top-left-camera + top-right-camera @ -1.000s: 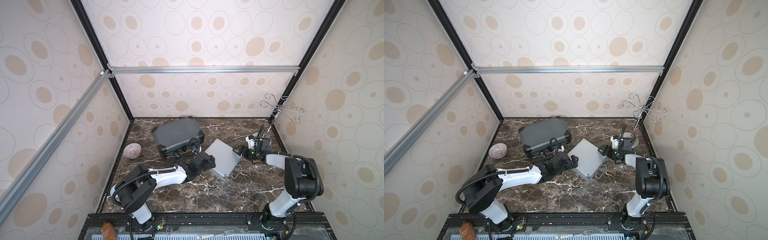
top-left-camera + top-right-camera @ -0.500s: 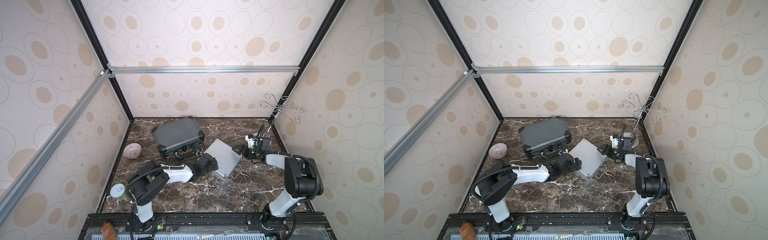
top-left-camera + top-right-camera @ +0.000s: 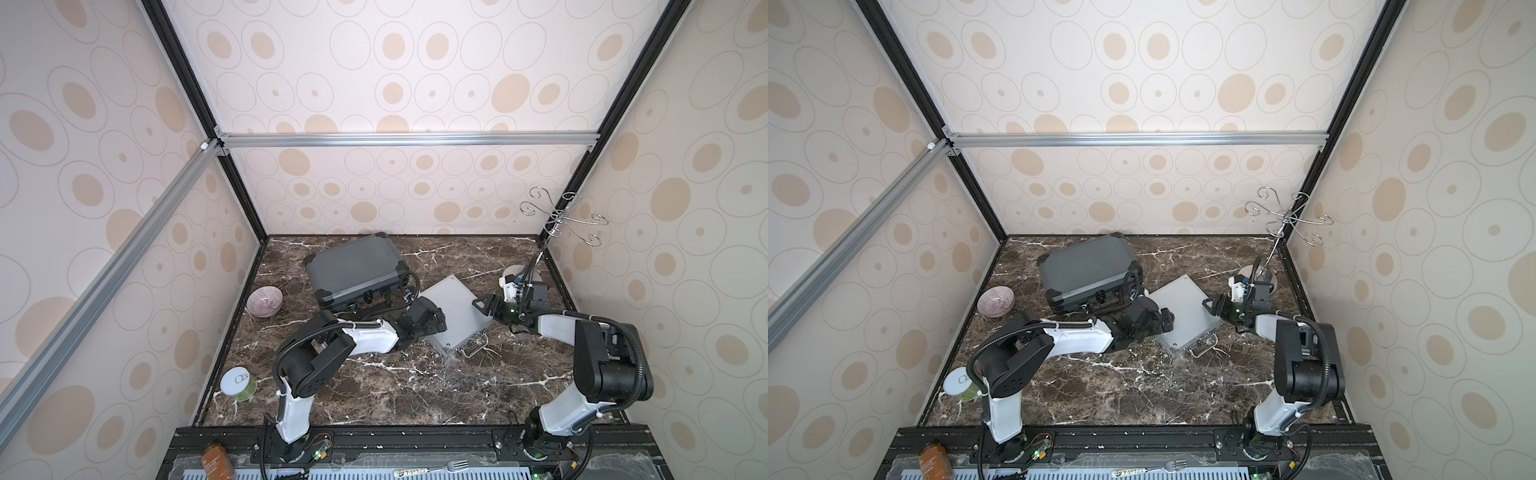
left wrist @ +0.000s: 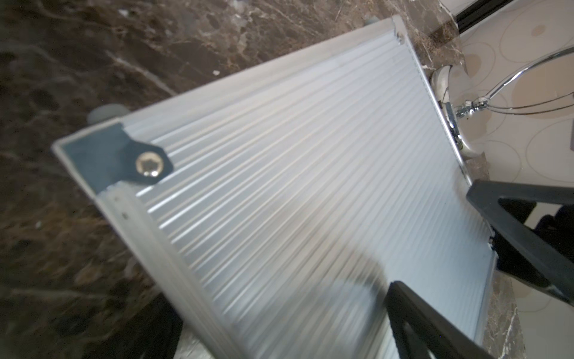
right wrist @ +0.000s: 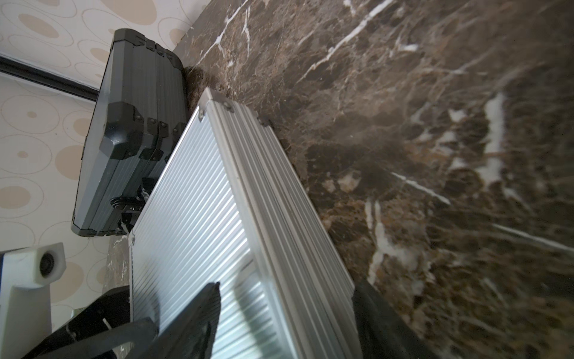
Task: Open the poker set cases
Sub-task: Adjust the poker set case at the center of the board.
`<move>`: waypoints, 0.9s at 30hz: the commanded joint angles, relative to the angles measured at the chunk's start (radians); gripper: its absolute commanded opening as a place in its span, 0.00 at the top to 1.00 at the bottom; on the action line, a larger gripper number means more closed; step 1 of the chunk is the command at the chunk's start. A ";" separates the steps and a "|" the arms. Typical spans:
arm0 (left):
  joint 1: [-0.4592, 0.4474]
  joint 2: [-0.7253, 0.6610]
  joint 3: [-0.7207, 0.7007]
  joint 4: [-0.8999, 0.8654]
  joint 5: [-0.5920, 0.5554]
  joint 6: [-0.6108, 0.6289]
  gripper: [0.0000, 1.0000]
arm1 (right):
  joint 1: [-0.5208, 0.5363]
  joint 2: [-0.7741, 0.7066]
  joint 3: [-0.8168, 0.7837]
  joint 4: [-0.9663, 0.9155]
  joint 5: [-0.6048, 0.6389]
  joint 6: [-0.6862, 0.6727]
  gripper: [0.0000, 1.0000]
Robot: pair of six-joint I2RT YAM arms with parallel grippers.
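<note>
Right fingers (image 5: 202,310) closer, astride silver case (image 5: 202,202) edge

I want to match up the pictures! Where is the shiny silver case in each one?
A top view: silver case lies mid-table, beside the dark grey case.
A top view: same spot, mid-table beside the dark grey case.
Left wrist view: its ribbed lid fills most of the picture.
Right wrist view: lid and side seen close, dark grey case beyond.
Shared landmark: the brown marble table, under it everywhere.
</note>
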 commanded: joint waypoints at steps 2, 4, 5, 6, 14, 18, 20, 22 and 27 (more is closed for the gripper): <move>-0.009 0.055 0.106 0.092 0.115 0.061 0.01 | -0.020 -0.046 -0.049 -0.049 -0.024 0.039 0.30; -0.006 0.074 0.124 0.096 0.130 0.059 0.01 | -0.029 -0.065 -0.056 -0.071 -0.001 0.040 0.30; -0.005 0.082 0.133 0.110 0.132 0.059 0.01 | -0.031 -0.069 -0.056 -0.081 0.007 0.040 0.30; -0.002 0.092 0.145 0.127 0.134 0.061 0.01 | -0.032 -0.072 -0.056 -0.090 0.014 0.041 0.30; 0.046 0.188 0.274 0.137 0.168 0.102 0.02 | -0.033 -0.049 -0.056 -0.061 0.042 0.120 0.30; 0.063 0.237 0.357 0.126 0.184 0.128 0.02 | -0.033 -0.025 -0.047 -0.012 0.034 0.183 0.31; 0.074 0.263 0.394 0.115 0.196 0.138 0.02 | -0.033 -0.013 -0.038 0.005 0.033 0.209 0.32; 0.085 0.289 0.436 0.107 0.209 0.149 0.02 | -0.032 -0.001 -0.025 0.012 0.039 0.228 0.33; 0.108 0.322 0.498 0.071 0.192 0.170 0.02 | -0.033 0.004 0.005 -0.015 0.070 0.222 0.32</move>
